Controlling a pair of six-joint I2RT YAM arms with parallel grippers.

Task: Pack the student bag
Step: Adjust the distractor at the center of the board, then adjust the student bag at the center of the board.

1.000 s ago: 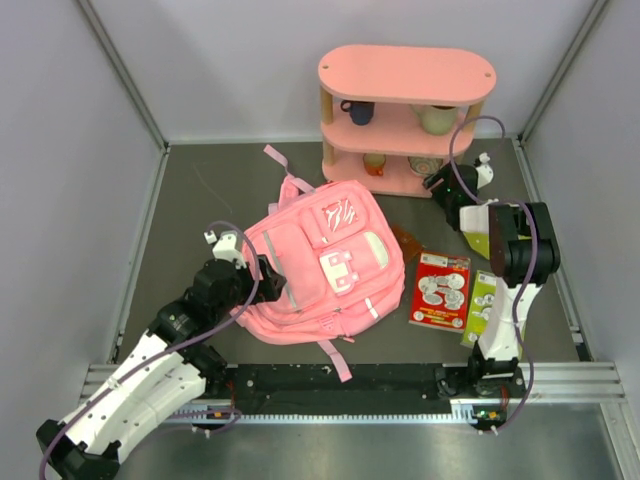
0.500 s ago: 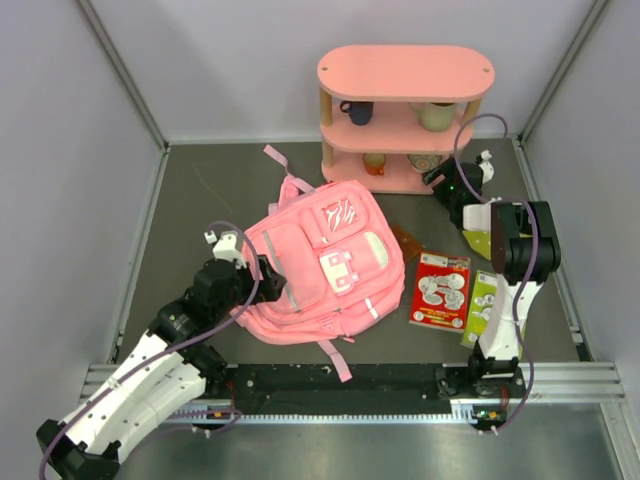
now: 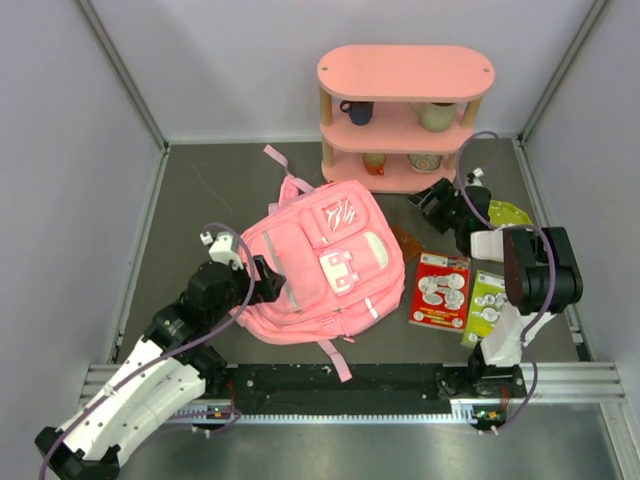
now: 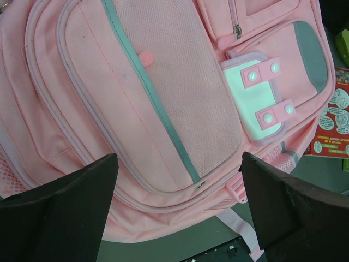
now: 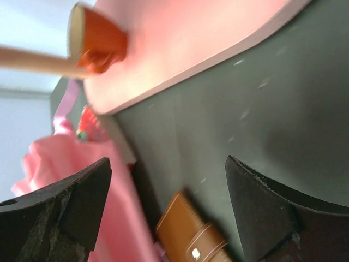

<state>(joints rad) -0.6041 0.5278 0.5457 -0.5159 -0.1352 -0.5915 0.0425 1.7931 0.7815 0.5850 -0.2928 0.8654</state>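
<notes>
**Both claws open, student bag in front of the left one**

The student bag (image 3: 322, 262) lies flat on the dark desk (image 3: 215, 190) with its front pockets facing up, directly ahead of the left claw (image 3: 262, 278). That claw sits at the bag's nearest side edge with its jaws spread wide. In the left wrist view, the left claw (image 4: 177, 172) has a mesh-fronted pocket and a grey-green stripe of the student bag (image 4: 163, 103) filling the space between and beyond its dark fingers (image 4: 60, 213). The pictures do not settle whether the fingers touch the fabric.

The right claw (image 3: 441, 201) is well apart from the bag, on its far side, low over the desk and just in front of the bottom tier of the pink shelf (image 3: 405, 75). Its jaws are also wide apart, with nothing held between them. In the right wrist view, the right claw (image 5: 163, 169) has desk, a brown item and part of the pink bag showing between its fingers. The shelf's bottom board (image 5: 185, 38) and an orange cup (image 5: 98, 38) lie beyond the claw, and the brown strap-like item (image 5: 191, 240) lies close under it. A fold of the pink bag (image 5: 43, 158) shows off to one side.

A red booklet (image 3: 440, 290) and a green packet (image 3: 485, 305) lie side by side on the desk, nearer the right arm's base than its claw.
</notes>
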